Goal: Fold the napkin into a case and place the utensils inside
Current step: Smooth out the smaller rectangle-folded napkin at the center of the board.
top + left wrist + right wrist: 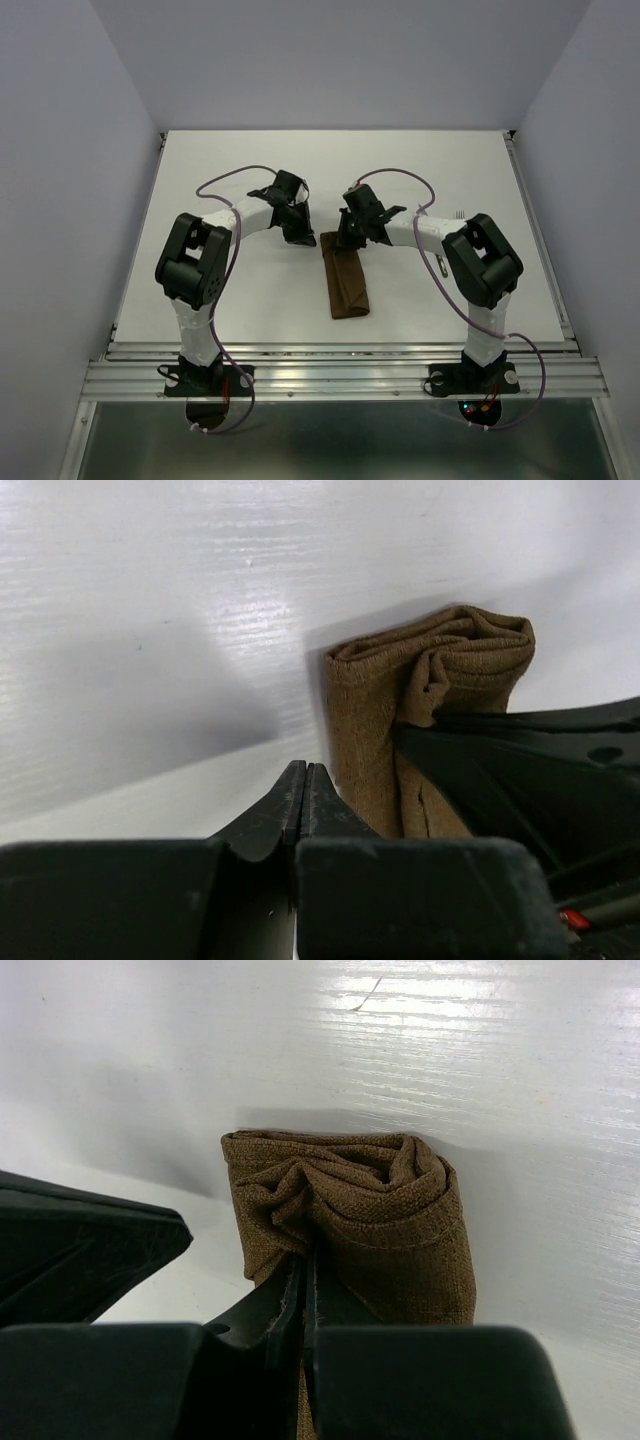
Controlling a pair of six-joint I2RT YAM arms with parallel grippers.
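Top external view, the brown case (348,288) lies folded at centre frame, left gripper (302,238) clamped tight and empty beside its upper end, right gripper (351,239) fingers pressed together against that end

This is a robot lab, with a workbench boxed in as a test cell. Under the black fingers (283,815) lies a glossy white table (230,160). Plain pale walls (340,60) rise beyond the fingers and to either side of them, closing the table in on three sides. Behind the fingers, at the near edge, two black-and-white jointed arms (195,265) are bolted to ribbed metal rails (340,375). Purple cables (240,170) loop along the arms. Small red and green lights (472,408) glow below the right arm's base.
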